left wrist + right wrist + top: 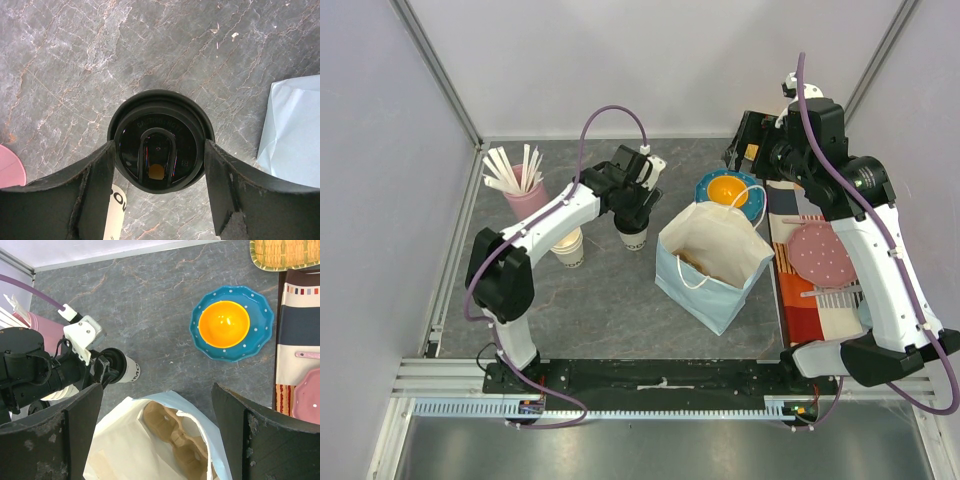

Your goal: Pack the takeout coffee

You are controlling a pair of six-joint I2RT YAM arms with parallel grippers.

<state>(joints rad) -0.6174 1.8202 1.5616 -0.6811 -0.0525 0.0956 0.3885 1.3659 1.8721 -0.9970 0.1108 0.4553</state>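
The takeout coffee point(633, 237), a white paper cup with a black lid point(160, 140), stands on the grey table left of the open pale-blue paper bag point(715, 262). My left gripper point(635, 213) is over it. In the left wrist view the left gripper point(159, 146) has a finger against each side of the lid. The cup also shows in the right wrist view point(125, 369). My right gripper point(156, 405) is wide open and empty above the bag point(125, 450). A brown cardboard cup carrier point(177, 432) lies inside the bag. In the top view the right gripper point(742, 148) is raised at the back right.
A teal plate with an orange bowl on it sits behind the bag. A pink cup of white sticks point(523, 188) and stacked lidless cups point(568, 247) stand to the left. A pink plate point(820, 255) lies on a striped cloth at the right. A woven basket point(285, 252) is at the back.
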